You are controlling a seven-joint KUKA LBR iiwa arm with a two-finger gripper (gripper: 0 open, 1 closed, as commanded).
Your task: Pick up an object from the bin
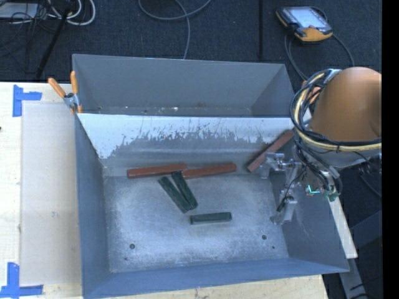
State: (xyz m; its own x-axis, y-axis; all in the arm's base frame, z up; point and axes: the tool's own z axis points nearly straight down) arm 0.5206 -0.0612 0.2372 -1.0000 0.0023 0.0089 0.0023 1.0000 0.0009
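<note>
My gripper [284, 210] hangs at the right side of the bin, close to the right wall, its fingertips just above the floor with nothing between them. A brown stick [269, 151] leans against the back right wall just above and left of it. A short dark green bar [211, 217] lies on the floor to the gripper's left. Farther left, two dark green bars [177, 192] lie side by side at a slant.
Two long brown sticks [181, 170] lie end to end across the back of the floor. The arm with its orange cover and cables stands over the bin's right rim. Bare floor stretches along the front and left.
</note>
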